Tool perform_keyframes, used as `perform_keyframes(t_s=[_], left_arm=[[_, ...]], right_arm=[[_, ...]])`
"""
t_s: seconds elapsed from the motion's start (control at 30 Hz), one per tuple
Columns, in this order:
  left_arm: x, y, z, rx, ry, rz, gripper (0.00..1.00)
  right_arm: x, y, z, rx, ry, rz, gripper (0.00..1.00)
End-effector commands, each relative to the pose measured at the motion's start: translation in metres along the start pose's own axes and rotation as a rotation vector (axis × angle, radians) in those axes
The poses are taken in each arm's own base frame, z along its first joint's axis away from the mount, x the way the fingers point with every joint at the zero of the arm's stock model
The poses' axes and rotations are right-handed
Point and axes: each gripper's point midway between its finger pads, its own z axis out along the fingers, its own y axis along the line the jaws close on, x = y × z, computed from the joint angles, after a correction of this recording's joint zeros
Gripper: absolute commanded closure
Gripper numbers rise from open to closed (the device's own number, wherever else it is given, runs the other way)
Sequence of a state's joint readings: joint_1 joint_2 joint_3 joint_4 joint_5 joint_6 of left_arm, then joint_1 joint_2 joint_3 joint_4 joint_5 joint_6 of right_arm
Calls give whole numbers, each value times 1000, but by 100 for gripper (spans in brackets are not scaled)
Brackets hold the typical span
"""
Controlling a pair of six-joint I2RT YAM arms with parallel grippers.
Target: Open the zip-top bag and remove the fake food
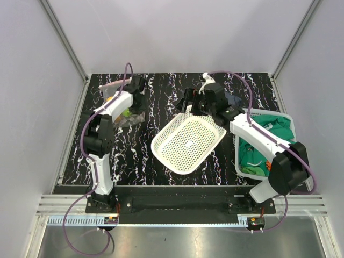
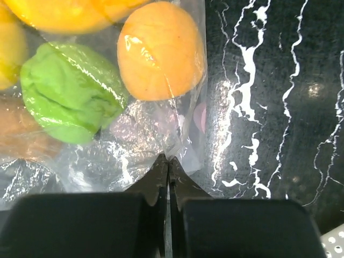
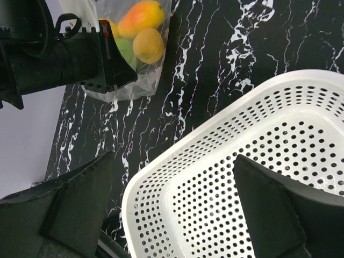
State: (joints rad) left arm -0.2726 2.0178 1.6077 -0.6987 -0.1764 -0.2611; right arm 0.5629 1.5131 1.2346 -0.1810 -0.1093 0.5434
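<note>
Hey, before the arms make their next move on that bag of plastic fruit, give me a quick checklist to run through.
1. Left gripper shut on the zip-top bag at its edge: ok.
2. Right gripper open: ok.
3. Right gripper near the bag: not ok, it hangs over the white basket.
4. Fake food inside the bag: ok.
5. Bag opened: cannot tell.

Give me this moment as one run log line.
left gripper: shut, pinching zip-top bag edge | right gripper: open above white basket | fake food: inside bag
</note>
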Motion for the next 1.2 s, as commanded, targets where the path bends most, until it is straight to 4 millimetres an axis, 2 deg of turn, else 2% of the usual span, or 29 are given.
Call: perform_keyframes(t_s=[0.0, 0.03, 0.07, 0.1, 0.17, 0.2, 0.27, 0.3, 0.33, 0.37, 0.4, 0.43, 0.5, 0.53, 0.57, 0.63, 0.67, 0.7, 0.73, 0.77, 0.8, 0.83, 0.87, 0.9, 0.97, 1.0, 1.07, 1.1, 1.17], left_arm=[[20, 6, -25, -29, 0, 32, 100], [32, 6, -28, -28, 15, 39, 100], [57, 10, -26, -32, 64, 46, 100], [64, 13, -39, -22, 52, 33, 100], [83, 20, -47, -25, 63, 25, 100], [98, 29, -59, -37, 63, 20, 100], [105, 40, -71, -64, 34, 14, 100], [105, 47, -85, -75, 11, 7, 96], [104, 53, -93, -97, -6, 0, 67], [100, 55, -99, -97, -28, 0, 48], [93, 54, -111, -78, -65, -6, 39], [81, 46, -122, -30, -101, -12, 28], [61, 29, -134, 56, -160, 5, 24], [46, 12, -143, 148, -193, 25, 24], [31, 4, -147, 177, -234, 57, 24], [18, -16, -136, 222, -221, 118, 27], [-6, -26, -143, 244, -277, 149, 29], [-8, -37, -122, 250, -241, 179, 31], [-17, -44, -118, 264, -246, 202, 33], [-35, -55, -121, 292, -279, 236, 37], [-36, -62, -101, 289, -245, 255, 38], [-39, -71, -96, 323, -237, 271, 40], [-52, -77, -96, 339, -264, 287, 41], [-48, -85, -79, 342, -233, 303, 42], [-55, -89, -66, 318, -257, 321, 40], [-52, -96, -55, 310, -245, 332, 37], [-56, -103, -45, 294, -260, 337, 37], [-49, -113, -34, 301, -243, 356, 37], [-51, -114, -21, 239, -264, 386, 36]], right_arm=[[-13, 17, 15, -88, -31, -8, 0], [-12, 19, 25, -98, -20, -6, 0], [-16, 24, 29, -120, -26, -4, 0], [-21, 33, 33, -151, -27, -6, 0], [-15, 32, 50, -165, 7, 1, 0], [-19, 40, 53, -192, 11, -1, 0], [-12, 36, 69, -192, 38, 4, 0], [-18, 42, 72, -213, 35, -1, 0], [-10, 37, 82, -205, 62, 3, 0], [-9, 37, 85, -208, 71, 1, 0], [-13, 41, 88, -216, 66, -1, 0], [-9, 36, 94, -202, 83, 3, 0], [-14, 35, 98, -182, 77, -8, 0], [-11, 30, 98, -157, 92, -5, 0], [-13, 29, 97, -150, 88, -7, 0], [-18, 28, 89, -142, 72, -5, 1], [-18, 27, 86, -138, 69, -1, 0], [-20, 26, 79, -135, 63, 3, 0], [-22, 22, 75, -127, 57, 15, 0], [-24, 20, 71, -124, 53, 25, 0], [-19, 12, 68, -110, 63, 40, 0], [-30, 7, 59, -105, 40, 62, 0], [-31, 3, 54, -102, 39, 75, 0], [-30, -3, 45, -92, 34, 87, 0], [-38, -18, 35, -65, 9, 100, 0], [-34, -29, 32, -47, 14, 107, 0], [-44, -37, 19, -46, -11, 106, 0], [-44, -40, 13, -43, -14, 106, 0], [-46, -45, 8, -37, -24, 104, 0]])
